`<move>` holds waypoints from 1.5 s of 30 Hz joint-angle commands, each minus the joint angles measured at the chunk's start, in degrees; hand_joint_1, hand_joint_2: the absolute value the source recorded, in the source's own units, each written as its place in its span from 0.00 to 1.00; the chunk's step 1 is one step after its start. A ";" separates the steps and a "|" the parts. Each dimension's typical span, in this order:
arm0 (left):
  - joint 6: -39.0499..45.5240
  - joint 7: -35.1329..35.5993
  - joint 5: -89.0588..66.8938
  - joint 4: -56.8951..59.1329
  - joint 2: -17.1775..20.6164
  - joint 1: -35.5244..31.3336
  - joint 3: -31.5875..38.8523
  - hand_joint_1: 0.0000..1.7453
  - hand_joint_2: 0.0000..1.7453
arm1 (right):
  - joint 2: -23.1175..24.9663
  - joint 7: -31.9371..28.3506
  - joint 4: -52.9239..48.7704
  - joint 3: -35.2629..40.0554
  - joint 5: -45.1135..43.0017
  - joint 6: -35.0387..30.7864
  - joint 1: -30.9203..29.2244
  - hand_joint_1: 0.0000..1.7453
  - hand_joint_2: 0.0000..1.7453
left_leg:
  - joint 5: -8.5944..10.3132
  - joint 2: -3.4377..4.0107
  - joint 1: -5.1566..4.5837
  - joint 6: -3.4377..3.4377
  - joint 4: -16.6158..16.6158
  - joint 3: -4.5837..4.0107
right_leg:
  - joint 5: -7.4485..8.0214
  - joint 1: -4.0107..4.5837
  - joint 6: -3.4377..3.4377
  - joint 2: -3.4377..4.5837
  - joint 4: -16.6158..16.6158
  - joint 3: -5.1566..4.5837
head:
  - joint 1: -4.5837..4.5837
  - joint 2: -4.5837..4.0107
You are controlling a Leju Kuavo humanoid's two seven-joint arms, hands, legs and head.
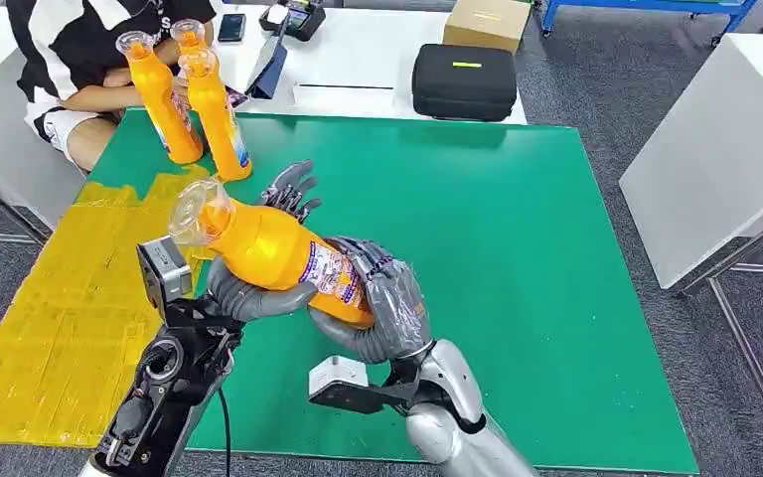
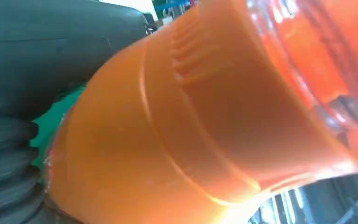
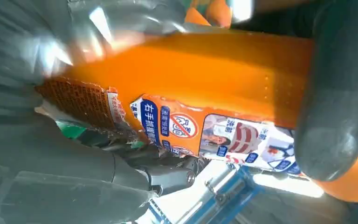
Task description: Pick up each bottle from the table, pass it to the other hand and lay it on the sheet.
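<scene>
Bottle (image 1: 263,248), orange with a clear cap and a printed label, held tilted above the near-left part of the green mat (image 1: 517,258), cap pointing far-left. Both hands grip it: the left hand (image 1: 258,288) wraps the body from below and behind, with fingers showing past the far side, and the right hand (image 1: 382,298) clasps the base end. The right wrist view shows the thick grey thumb (image 3: 340,102) pressed across the orange body beside the label (image 3: 205,130). Three more orange bottles (image 1: 194,94) stand upright together at the far-left corner of the mat. A yellow sheet (image 1: 70,318) lies along the mat's left edge. Beyond the mat, a white table (image 1: 368,60) carries a black case (image 1: 464,81) and a cardboard box (image 1: 487,22); a person (image 1: 89,50) sits at far left. Grey carpet (image 1: 606,89) covers the floor, and a white cabinet (image 1: 725,149) stands at right.
</scene>
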 commanded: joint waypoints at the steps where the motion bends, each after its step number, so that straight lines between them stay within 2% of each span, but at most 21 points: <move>1: 3.83 0.25 -1.25 6.48 -0.32 -3.46 2.40 1.00 1.00 | -0.13 -1.30 7.53 7.68 1.81 5.07 -2.38 1.00 1.00 | -0.12 -0.09 0.06 0.03 -0.02 0.36 | -0.12 0.09 -0.35 -0.02 -0.03 0.37 | 0.00 0.00; 8: 4.83 0.73 -2.22 4.05 0.19 -2.54 2.41 1.00 1.00 | -2.49 0.14 4.03 5.53 2.42 4.77 -0.71 1.00 1.00 | -0.06 -0.16 0.05 0.03 -0.01 0.22 | -0.10 0.08 -0.24 -0.12 -0.04 0.27 | 0.00 0.00; 15: 5.26 1.01 -1.78 2.32 0.81 -1.58 3.01 1.00 1.00 | -2.46 1.25 2.02 2.98 0.84 4.51 0.29 1.00 1.00 | -0.14 -0.17 0.05 0.04 0.03 0.35 | -0.18 0.09 -0.38 -0.12 0.02 0.36 | 0.00 0.00; 17: 5.27 1.01 -1.78 2.26 0.80 -1.62 3.00 1.00 1.00 | -2.56 1.18 1.88 2.86 0.72 4.56 0.23 1.00 1.00 | -0.05 -0.11 0.04 0.03 0.01 0.16 | -0.08 0.07 -0.24 -0.10 -0.01 0.16 | 0.00 0.00; 29: 5.23 1.00 -2.02 2.27 0.87 -1.71 2.77 1.00 1.00 | -2.46 1.10 1.65 2.70 0.30 4.50 0.40 1.00 1.00 | -0.13 -0.15 0.04 0.03 0.03 0.31 | -0.16 0.08 -0.35 -0.11 0.02 0.31 | 0.00 0.00; 30: 5.24 0.97 -2.20 2.22 0.93 -1.76 2.63 1.00 1.00 | -2.34 1.09 1.32 2.31 -0.20 4.26 0.59 0.04 1.00 | -0.04 -0.10 0.04 0.02 0.00 0.15 | -0.07 0.07 -0.22 -0.09 -0.02 0.15 | 0.00 0.00; 31: 5.43 0.95 -2.46 1.83 1.04 -1.85 2.49 1.00 1.00 | -2.28 0.79 0.12 1.42 -1.75 3.41 1.03 0.00 1.00 | -0.11 -0.15 0.05 0.04 0.03 0.28 | -0.15 0.08 -0.33 -0.12 0.01 0.28 | 0.00 0.00; 35: 8.32 0.65 -4.38 0.62 1.53 -2.02 3.16 1.00 1.00 | -2.87 -0.01 -4.43 -1.59 -7.86 2.09 2.44 0.00 1.00 | -0.07 -0.14 0.03 0.03 0.05 0.15 | -0.11 0.06 -0.27 -0.12 0.04 0.16 | 0.00 0.00; 36: 11.71 0.19 -7.50 0.09 1.85 -2.00 3.44 1.00 1.00 | -3.03 -0.32 -5.91 -2.82 -10.21 1.69 3.10 0.00 1.00 | -0.12 -0.14 0.03 0.04 0.08 0.22 | -0.16 0.06 -0.34 -0.09 0.08 0.20 | 0.00 0.00; 38: 23.75 -0.20 -21.06 -0.90 2.98 -2.38 3.00 1.00 1.00 | -3.22 -0.59 -8.70 -5.28 -14.42 1.46 4.43 0.00 1.00 | -0.21 -0.12 0.02 0.05 0.10 0.34 | -0.23 0.07 -0.42 -0.06 0.10 0.33 | 0.00 0.00; 41: 27.02 0.82 -25.15 -1.72 3.01 -2.34 4.44 1.00 1.00 | -3.54 -1.79 -12.15 -8.51 -19.99 0.94 6.45 0.00 1.00 | -0.10 -0.16 0.02 0.04 0.07 0.17 | -0.15 0.05 -0.30 -0.13 0.07 0.19 | 0.00 0.00; 43: 35.93 1.77 -36.67 0.28 4.09 -3.41 3.68 1.00 1.00 | -2.98 -3.98 -14.01 -10.81 -26.10 0.40 8.10 0.00 1.00 | -0.21 -0.18 0.02 0.07 0.13 0.34 | -0.24 0.07 -0.43 -0.12 0.12 0.36 | 0.02 0.00; 44: 41.82 4.40 -47.13 3.05 5.26 -5.46 2.61 1.00 1.00 | -2.90 -6.04 -16.80 -12.24 -30.21 0.21 9.32 0.00 1.00 | -0.26 -0.25 0.03 0.07 0.14 0.45 | -0.31 0.08 -0.52 -0.16 0.14 0.48 | 0.02 0.00; 45: 43.43 4.53 -50.81 4.23 5.73 -6.37 2.71 1.00 1.00 | -2.92 -6.35 -18.32 -12.56 -31.04 -0.02 9.61 0.00 1.00 | -0.09 -0.27 0.00 0.04 0.03 0.24 | -0.18 0.03 -0.34 -0.20 0.06 0.28 | 0.02 0.00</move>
